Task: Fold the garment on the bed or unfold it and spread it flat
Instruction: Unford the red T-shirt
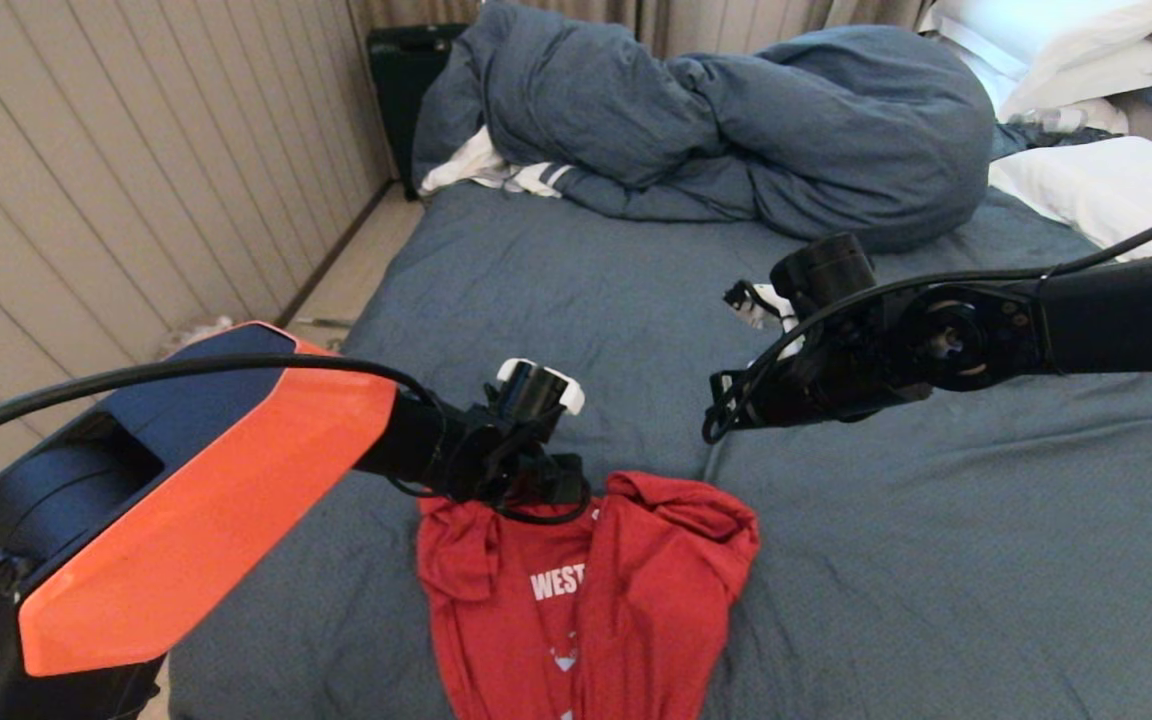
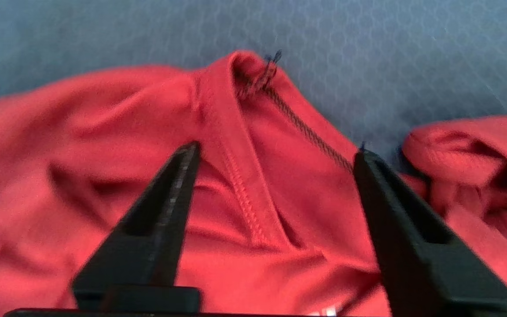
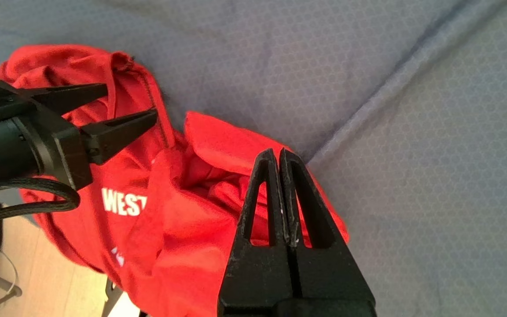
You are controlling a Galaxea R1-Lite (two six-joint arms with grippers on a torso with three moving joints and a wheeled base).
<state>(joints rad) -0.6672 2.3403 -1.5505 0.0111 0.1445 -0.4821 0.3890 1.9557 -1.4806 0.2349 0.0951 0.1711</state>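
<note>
The red T-shirt [image 1: 586,590] lies crumpled at the near edge of the bed [image 1: 556,300], with the white word "WEST" showing and its right side bunched up. Part of it hangs over the edge. My left gripper [image 2: 277,150] is open just above the shirt's far left part, with a stitched seam [image 2: 240,193] between its fingers; it does not grip the cloth. The same gripper [image 3: 130,101] shows in the right wrist view. My right gripper [image 3: 275,152] is shut and empty, hanging above the bunched right part [image 3: 236,145].
A bulky blue-grey duvet [image 1: 736,120] is heaped at the far end, with a white striped cloth [image 1: 496,170] beside it. White pillows [image 1: 1096,180] lie at the far right. A panelled wall [image 1: 136,150] and a strip of floor [image 1: 356,270] run along the left.
</note>
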